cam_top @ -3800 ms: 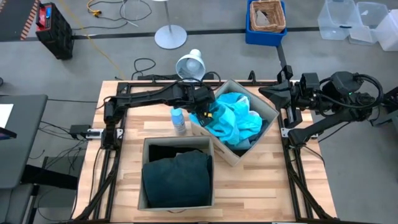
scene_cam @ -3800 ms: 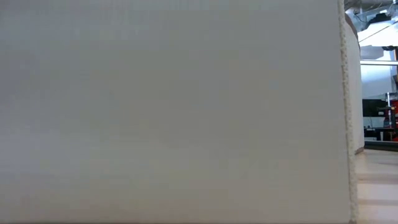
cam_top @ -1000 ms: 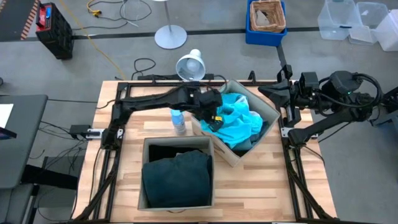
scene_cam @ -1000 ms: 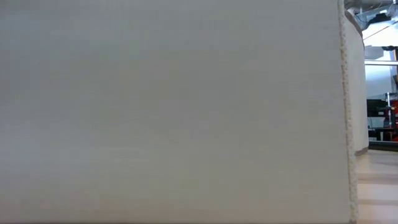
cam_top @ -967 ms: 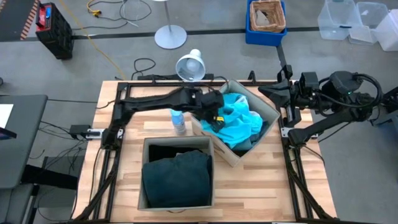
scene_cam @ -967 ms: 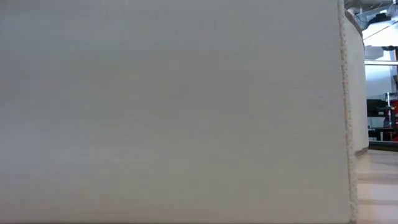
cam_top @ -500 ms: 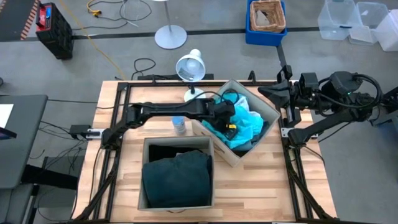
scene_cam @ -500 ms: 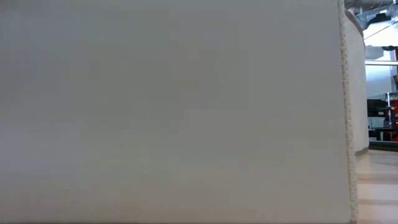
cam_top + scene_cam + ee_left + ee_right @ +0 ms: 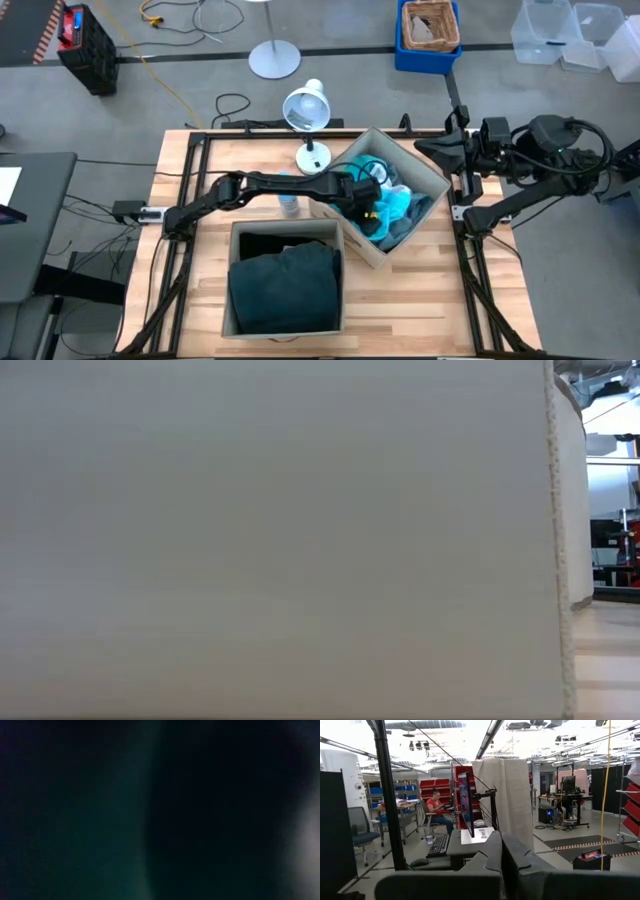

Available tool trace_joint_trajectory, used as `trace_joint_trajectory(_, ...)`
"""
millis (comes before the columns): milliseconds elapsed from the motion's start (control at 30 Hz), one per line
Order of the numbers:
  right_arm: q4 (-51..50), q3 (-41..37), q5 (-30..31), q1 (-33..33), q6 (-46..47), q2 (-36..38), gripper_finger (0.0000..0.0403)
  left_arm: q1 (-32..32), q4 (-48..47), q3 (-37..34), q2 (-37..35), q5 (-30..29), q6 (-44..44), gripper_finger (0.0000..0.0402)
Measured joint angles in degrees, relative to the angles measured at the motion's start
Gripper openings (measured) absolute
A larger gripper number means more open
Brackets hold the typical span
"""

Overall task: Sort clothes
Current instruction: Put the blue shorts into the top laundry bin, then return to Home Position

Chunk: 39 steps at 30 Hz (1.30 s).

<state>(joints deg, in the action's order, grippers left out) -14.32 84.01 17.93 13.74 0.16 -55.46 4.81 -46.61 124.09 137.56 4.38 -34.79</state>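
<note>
No brand, label or writing can be read on anything on the bench (image 9: pixel 190 280).

Two beige fabric boxes stand on it. The near box (image 9: pixel 226 290) holds two garments: a dark green garment (image 9: pixel 285 290) filling most of it and a black garment (image 9: pixel 270 243) showing along its far edge. The far box (image 9: pixel 425 165), turned at an angle, holds a bright turquoise garment (image 9: pixel 398 207), with some darker blue-grey cloth (image 9: pixel 405 228) beside it at the box's near wall.

The left arm reaches across the bench from the left, and the left gripper (image 9: pixel 372 212) is down inside the far box, buried in the turquoise garment. Whether its jaws are parted or closed, or have hold of the cloth, cannot be told; the left wrist view is almost wholly dark.

The right arm is folded at the bench's right edge, and the right gripper (image 9: pixel 432 148) sits up by the far right corner, apart from the boxes; its jaws are closed.

One clear bottle (image 9: pixel 289 203) shows just behind the left arm, and one white desk lamp (image 9: pixel 308 115) stands at the far edge.

In the low view a beige box wall (image 9: pixel 280 540) fills nearly everything.

One seated person (image 9: pixel 440 805) shows in the room, in the right wrist view.
</note>
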Motion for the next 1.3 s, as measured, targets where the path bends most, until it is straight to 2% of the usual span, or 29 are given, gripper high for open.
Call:
trace_joint_trajectory(133, -0.3, 0.0, 0.0, 0.0, 0.2, 0.0, 0.0015, 0.0, 1.7, -0.2, -1.6, -0.4, 1.2, 0.0000)
trace_joint_trajectory(333, -0.3, 0.0, 0.0, 0.0, 0.3, 0.0, 0.0015, -0.4, 9.2, -0.3, -8.3, -5.6, 4.5, 0.0019)
trace_joint_trajectory(467, -0.2, 0.0, 0.0, 0.0, 0.3, 0.0, 0.0015, -0.1, 10.2, -0.2, -12.5, -5.9, 4.9, 0.0061)
trace_joint_trajectory(667, -0.2, 0.0, 0.0, 0.0, 0.5, 0.0, 0.0015, -0.5, 10.1, -0.3, -18.9, -5.5, 6.0, 0.0150)
trace_joint_trajectory(800, -0.2, 0.0, 0.0, 0.0, 0.7, 0.0, 0.0015, -1.8, 11.2, -0.2, -23.9, -7.7, 9.1, 0.0173)
trace_joint_trajectory(867, -0.2, 0.0, 0.0, 0.0, 0.9, 0.0, 0.0015, -2.2, 11.0, -0.2, -26.4, -8.5, 10.6, 0.0167)
trace_joint_trajectory(967, -0.2, 0.0, 0.0, 0.0, 1.0, 0.0, 0.0015, -3.2, 9.3, -0.2, -30.4, -10.9, 14.0, 0.0133)
trace_joint_trajectory(1167, -1.2, 0.0, 0.0, 0.1, 0.2, -0.7, 0.0015, -7.2, 5.7, -0.2, -38.1, -15.4, 24.7, 0.0014)
trace_joint_trajectory(1300, -0.6, -1.2, 0.0, 0.4, -3.3, -1.9, 0.0014, -9.3, 6.0, -0.2, -42.8, -17.4, 31.9, 0.0003)
